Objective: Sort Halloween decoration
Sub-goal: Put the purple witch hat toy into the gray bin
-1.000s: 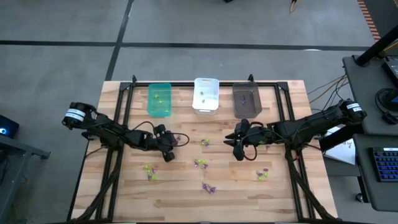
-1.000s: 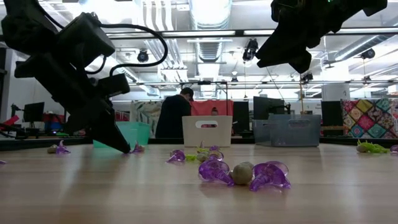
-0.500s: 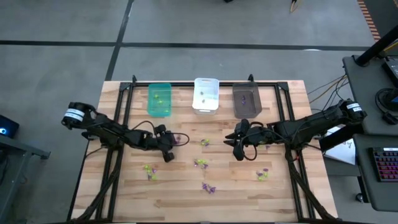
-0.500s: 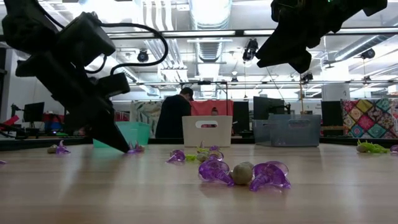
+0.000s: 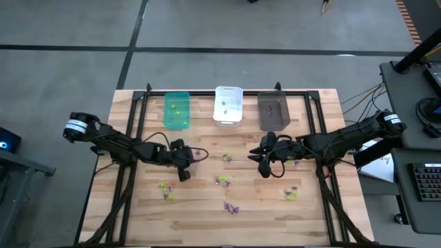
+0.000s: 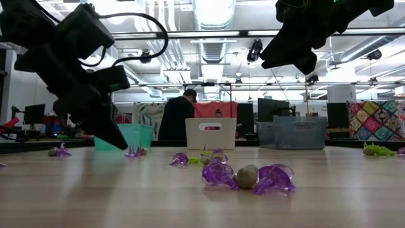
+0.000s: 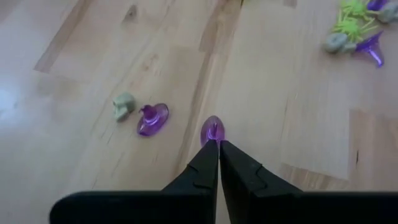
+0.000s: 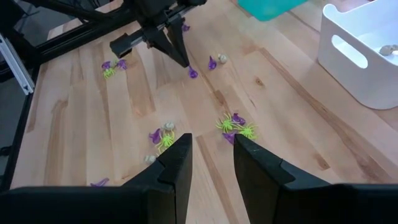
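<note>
The left gripper (image 5: 185,162) is hanging just above the desk left of centre, its fingers (image 7: 208,163) pressed flat together with nothing between them. A small purple trinket (image 7: 212,130) is lying on the wood right at the fingertips; in the left wrist view it looks like a short cone with its narrow end toward the gripper, though it is too small to be sure of its axis. Beside it a second purple trinket (image 7: 152,119) is resting next to a greyish trinket (image 7: 124,106).

Compared with a second ago, the left jaws have closed and the gripper has lifted and drawn back a little toward the desk's left edge, while the purple piece is staying on the desk.

The left arm (image 5: 117,144) is stretching in low from the left edge, wrist tilted down. The right gripper (image 5: 264,160) is hovering over the middle of the desk, its fingers (image 8: 177,163) standing apart around nothing.

More purple and yellow-green trinkets (image 5: 222,180) are lying scattered toward the near edge, and the green bin (image 5: 176,110), white bin (image 5: 228,105) and dark grey bin (image 5: 273,110) are lining the far edge.
</note>
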You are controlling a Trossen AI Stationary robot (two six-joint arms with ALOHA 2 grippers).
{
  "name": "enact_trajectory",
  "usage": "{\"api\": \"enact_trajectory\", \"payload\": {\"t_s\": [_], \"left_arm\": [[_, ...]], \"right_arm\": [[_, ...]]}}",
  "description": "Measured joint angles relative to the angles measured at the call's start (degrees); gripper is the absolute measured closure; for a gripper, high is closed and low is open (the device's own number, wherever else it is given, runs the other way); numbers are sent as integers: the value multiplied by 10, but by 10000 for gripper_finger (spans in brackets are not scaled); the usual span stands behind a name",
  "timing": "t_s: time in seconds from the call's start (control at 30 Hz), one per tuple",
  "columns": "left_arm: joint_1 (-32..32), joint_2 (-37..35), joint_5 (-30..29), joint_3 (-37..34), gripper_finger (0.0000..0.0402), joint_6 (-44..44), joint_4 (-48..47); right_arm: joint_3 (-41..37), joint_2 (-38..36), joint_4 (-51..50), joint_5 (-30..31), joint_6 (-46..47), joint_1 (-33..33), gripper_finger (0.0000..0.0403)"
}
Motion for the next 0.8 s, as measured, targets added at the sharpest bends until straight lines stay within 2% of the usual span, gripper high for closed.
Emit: {"api": "enact_trajectory", "payload": {"t_s": [0.27,0.6,0.8], "left_arm": [[0,-5,-17,0,396,-10,10],[0,7,-21,-1,327,5,40],[0,34,-22,-2,308,5,54]], "right_arm": [[0,0,0,0,0,0,296],[0,0,0,0,0,0,296],[0,0,0,0,0,0,296]]}}
